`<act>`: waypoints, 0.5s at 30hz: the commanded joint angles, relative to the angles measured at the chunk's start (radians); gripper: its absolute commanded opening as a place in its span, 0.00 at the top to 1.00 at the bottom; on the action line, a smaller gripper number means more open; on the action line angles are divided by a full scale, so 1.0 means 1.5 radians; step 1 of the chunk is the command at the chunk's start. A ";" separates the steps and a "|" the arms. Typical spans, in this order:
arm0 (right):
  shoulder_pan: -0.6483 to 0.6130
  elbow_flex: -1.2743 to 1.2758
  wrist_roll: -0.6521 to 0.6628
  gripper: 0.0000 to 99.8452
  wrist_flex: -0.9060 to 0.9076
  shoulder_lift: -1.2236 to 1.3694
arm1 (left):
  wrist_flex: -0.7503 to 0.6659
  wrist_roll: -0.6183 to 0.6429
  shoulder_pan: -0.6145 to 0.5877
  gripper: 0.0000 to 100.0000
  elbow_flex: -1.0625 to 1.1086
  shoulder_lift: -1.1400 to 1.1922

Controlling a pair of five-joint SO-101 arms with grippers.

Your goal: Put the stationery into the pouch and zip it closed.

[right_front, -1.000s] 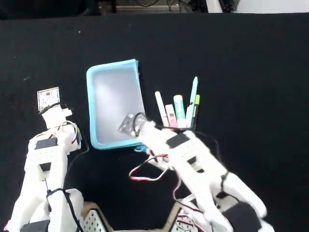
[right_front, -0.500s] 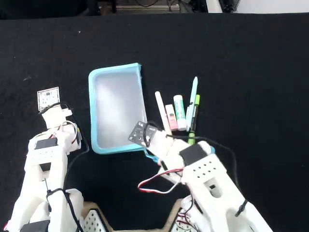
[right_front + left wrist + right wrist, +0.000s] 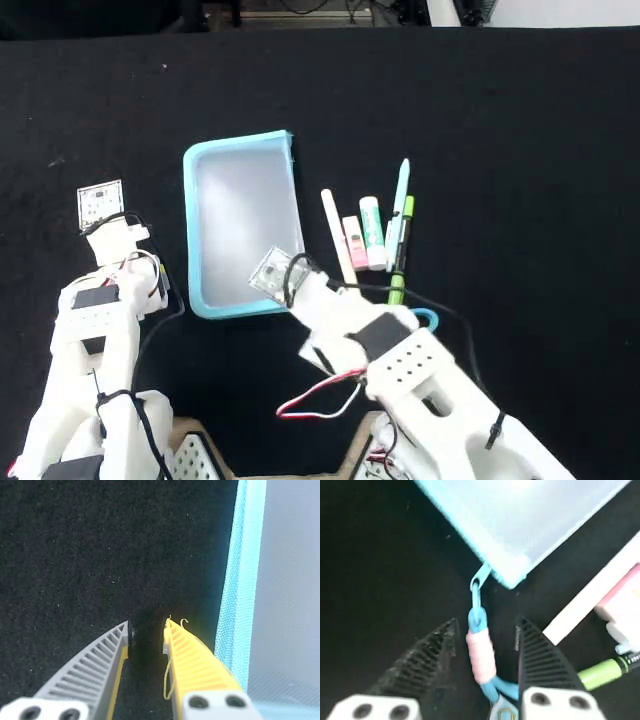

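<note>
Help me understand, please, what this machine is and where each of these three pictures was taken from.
Two white robot arms sit side by side at a black table. One picture looks down from overhead; the other two come from cameras on each arm's wrist. On the table lie a light-blue pouch with a frosted face and, beside it, a row of pens and markers. Nothing is held: the left gripper is open beside the pouch's edge, and the right gripper is open astride the pouch's blue zip pull with a pink bead.
</note>
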 commanded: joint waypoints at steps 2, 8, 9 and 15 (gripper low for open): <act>-0.008 0.024 -0.009 0.83 -0.079 -0.013 | -0.011 0.001 -0.001 0.88 -0.008 -0.005; -0.008 0.026 -0.013 0.83 -0.123 0.034 | -0.011 0.001 -0.001 0.88 -0.009 -0.005; -0.008 0.024 -0.013 0.83 -0.139 0.058 | -0.011 0.001 -0.001 0.88 -0.009 -0.005; -0.007 -0.068 -0.014 0.83 -0.144 0.220 | -0.011 0.001 -0.001 0.88 -0.008 -0.005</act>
